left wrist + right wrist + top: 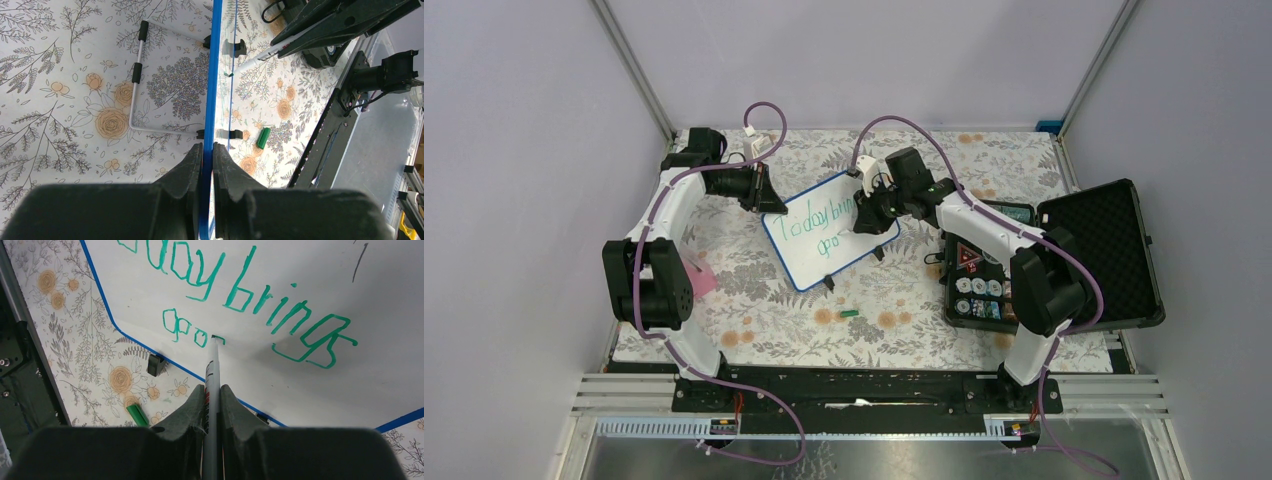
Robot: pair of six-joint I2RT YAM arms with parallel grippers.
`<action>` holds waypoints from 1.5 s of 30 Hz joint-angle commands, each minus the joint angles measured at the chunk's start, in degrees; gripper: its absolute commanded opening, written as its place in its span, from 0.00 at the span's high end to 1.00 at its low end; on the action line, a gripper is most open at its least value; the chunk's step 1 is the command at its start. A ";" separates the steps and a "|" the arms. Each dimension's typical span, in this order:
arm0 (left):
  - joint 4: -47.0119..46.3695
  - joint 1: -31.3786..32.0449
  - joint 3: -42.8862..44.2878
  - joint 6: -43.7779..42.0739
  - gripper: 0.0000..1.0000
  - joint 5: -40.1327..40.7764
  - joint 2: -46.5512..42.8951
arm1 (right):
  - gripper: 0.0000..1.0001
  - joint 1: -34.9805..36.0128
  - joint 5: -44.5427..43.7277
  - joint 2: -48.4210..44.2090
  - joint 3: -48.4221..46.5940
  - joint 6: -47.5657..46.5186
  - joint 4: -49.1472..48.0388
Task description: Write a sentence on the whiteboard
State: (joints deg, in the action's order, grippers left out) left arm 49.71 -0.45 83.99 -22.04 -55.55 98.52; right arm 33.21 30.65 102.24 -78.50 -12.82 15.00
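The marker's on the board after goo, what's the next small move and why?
Probably sweep the marker tip into the next letter: the second line reads only "goo", the tip sits just right of it, and the left gripper clamps the whiteboard.

It was a robotics lab cell. The left arm (656, 262) and right arm (1024, 262) stood bolted to a black rail (864, 385) at the near edge of a floral-clothed counter (904, 310), boxed in by plain pale walls (524, 150) and aluminium posts (634, 65), with purple cables (894, 118) looping about and a foam-lined case (1104, 240) open.
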 commanded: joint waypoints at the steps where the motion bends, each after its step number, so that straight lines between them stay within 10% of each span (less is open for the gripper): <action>1: -1.16 0.18 2.03 -1.29 1.00 3.43 0.04 | 1.00 0.48 -0.77 0.43 -0.31 -0.37 -0.77; 45: -1.15 0.14 2.16 -1.10 1.00 3.60 0.09 | 1.00 -1.69 -3.57 -1.13 -1.38 -1.81 -0.60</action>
State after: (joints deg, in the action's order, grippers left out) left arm 49.74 -0.45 84.27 -22.02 -55.29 98.52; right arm 32.27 29.87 102.21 -77.10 -13.23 16.25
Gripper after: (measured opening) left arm 0.108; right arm 0.186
